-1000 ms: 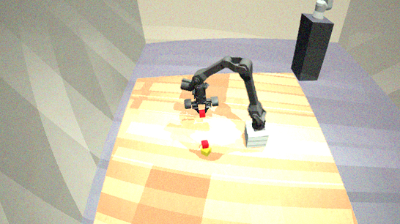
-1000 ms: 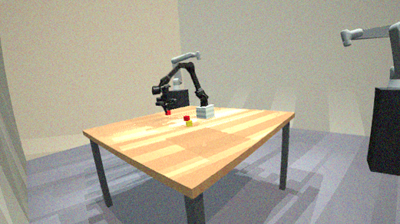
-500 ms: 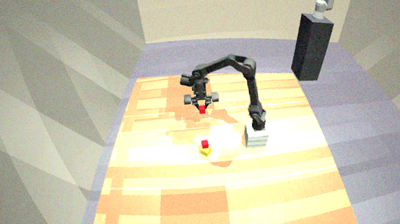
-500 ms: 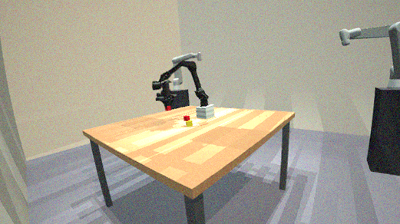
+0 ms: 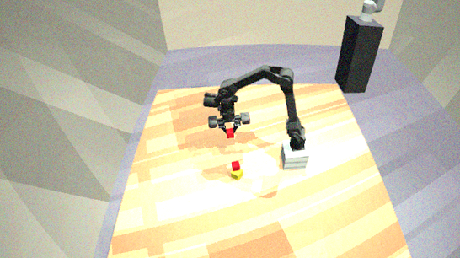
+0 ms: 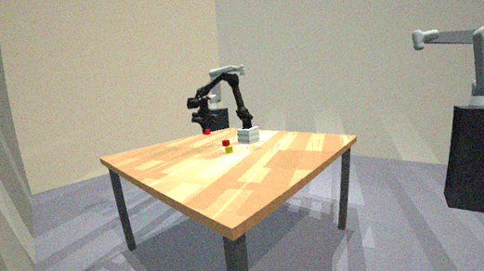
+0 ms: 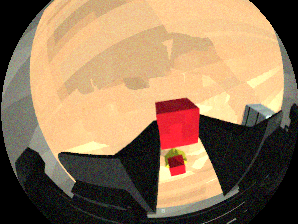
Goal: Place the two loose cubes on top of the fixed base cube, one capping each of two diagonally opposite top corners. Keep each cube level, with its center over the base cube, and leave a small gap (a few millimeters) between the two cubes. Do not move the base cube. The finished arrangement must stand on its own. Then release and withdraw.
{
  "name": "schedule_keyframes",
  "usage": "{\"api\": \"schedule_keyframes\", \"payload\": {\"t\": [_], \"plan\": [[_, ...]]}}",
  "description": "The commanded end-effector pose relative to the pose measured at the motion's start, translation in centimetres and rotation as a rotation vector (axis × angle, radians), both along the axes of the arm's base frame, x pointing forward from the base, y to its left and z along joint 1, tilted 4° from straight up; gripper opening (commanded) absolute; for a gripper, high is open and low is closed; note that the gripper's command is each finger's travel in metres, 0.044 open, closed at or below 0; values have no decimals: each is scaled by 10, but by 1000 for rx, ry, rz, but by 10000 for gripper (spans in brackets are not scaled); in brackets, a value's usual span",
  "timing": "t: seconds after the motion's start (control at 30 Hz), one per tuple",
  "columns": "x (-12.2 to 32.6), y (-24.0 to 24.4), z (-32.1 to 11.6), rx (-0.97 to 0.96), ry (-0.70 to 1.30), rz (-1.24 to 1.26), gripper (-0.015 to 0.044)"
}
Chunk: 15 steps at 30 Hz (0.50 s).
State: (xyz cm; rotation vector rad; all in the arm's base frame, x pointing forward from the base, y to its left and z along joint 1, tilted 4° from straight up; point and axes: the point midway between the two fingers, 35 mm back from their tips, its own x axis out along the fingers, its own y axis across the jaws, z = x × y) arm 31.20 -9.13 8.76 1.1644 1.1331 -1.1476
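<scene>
My gripper (image 5: 230,131) (image 6: 206,130) (image 7: 176,121) is shut on a red cube (image 5: 230,134) (image 6: 207,132) (image 7: 178,124), with a finger on each side. It holds the cube above the table, away from the base and toward the back in the top view. The yellow base cube (image 5: 237,175) (image 6: 229,150) (image 7: 169,154) stands on the table. A second red cube (image 5: 235,166) (image 6: 226,143) (image 7: 176,164) appears to rest on one top corner of it, overhanging the side. The contact between them is too small to judge exactly.
The wooden table (image 5: 240,234) (image 6: 198,181) carries the pale striped block (image 5: 295,161) (image 6: 249,135) (image 7: 256,115) under the arm's base, right of the cubes in the top view. A grey arm on a black pedestal (image 5: 358,55) stands beyond the table.
</scene>
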Motion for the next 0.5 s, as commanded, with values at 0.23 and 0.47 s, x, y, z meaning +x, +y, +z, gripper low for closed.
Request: {"api": "schedule_keyframes", "payload": {"t": [0.23, 0.47], "plan": [[4, 33, -3, 0, 2, 10, 105], [5, 56, -5, 1, 3, 20, 105]]}}
